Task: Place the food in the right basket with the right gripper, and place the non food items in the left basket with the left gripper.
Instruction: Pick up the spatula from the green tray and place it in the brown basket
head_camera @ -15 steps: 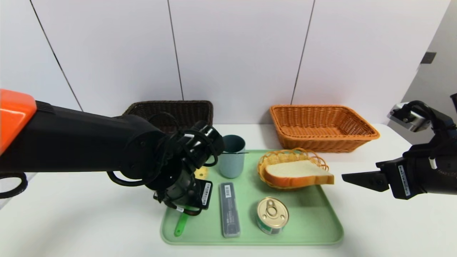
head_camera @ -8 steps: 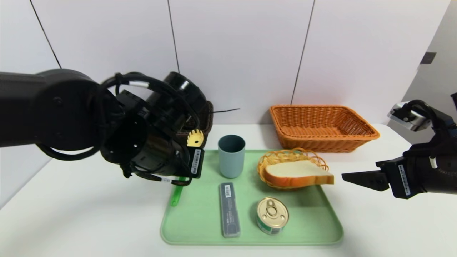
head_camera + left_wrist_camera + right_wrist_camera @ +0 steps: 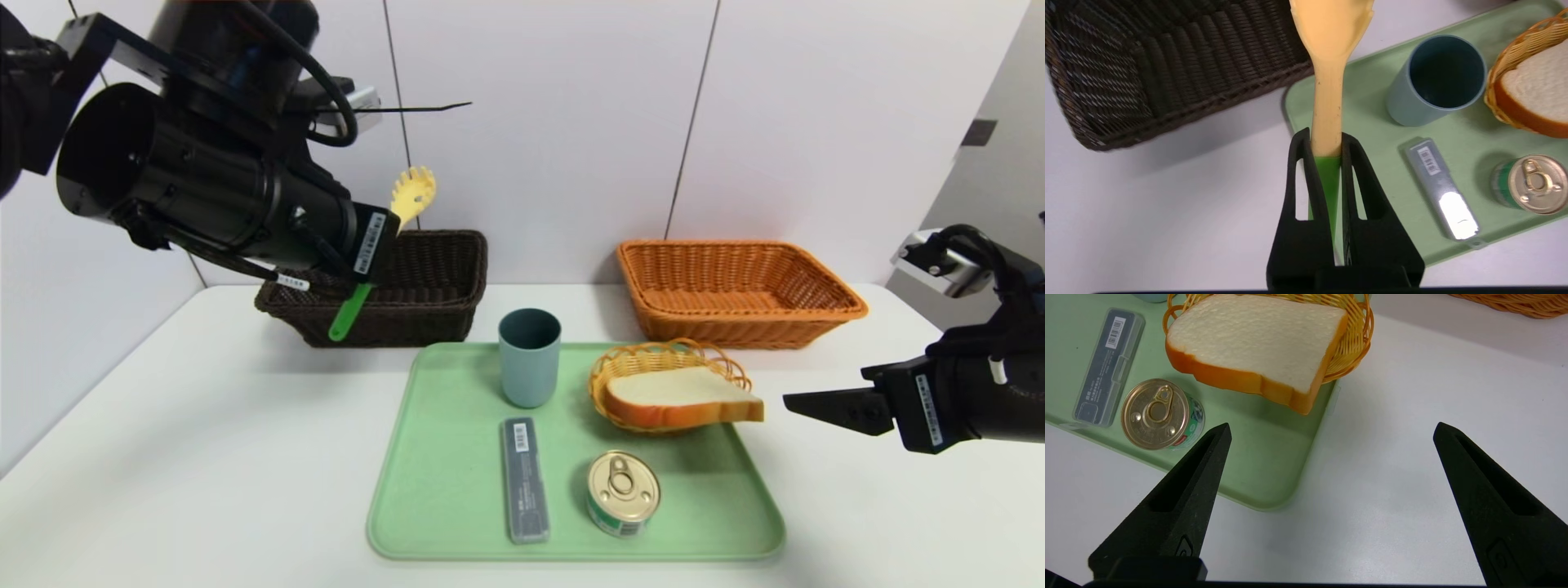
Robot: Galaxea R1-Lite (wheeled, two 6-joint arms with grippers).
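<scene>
My left gripper (image 3: 371, 245) is shut on a pasta spoon (image 3: 412, 192) with a yellow toothed head and a green handle, held high in front of the dark brown left basket (image 3: 424, 269). In the left wrist view the fingers (image 3: 1300, 163) clamp the spoon (image 3: 1327, 81) where yellow meets green. On the green tray (image 3: 441, 490) stand a blue-grey cup (image 3: 530, 359), a grey case (image 3: 524, 482), a tin can (image 3: 623, 492) and a bread slice (image 3: 682, 396). My right gripper (image 3: 1331, 430) hovers open and empty over the table right of the tray. The orange right basket (image 3: 735, 286) is empty.
The bread lies in a small wicker dish (image 3: 653, 355) on the tray's back right. White wall panels rise just behind both baskets. The white table (image 3: 204, 457) spreads bare left of the tray, and its edge runs near the right arm.
The left arm has lifted the spoon off the tray, up and back-left to in front of the dark basket. The right arm has not moved.
</scene>
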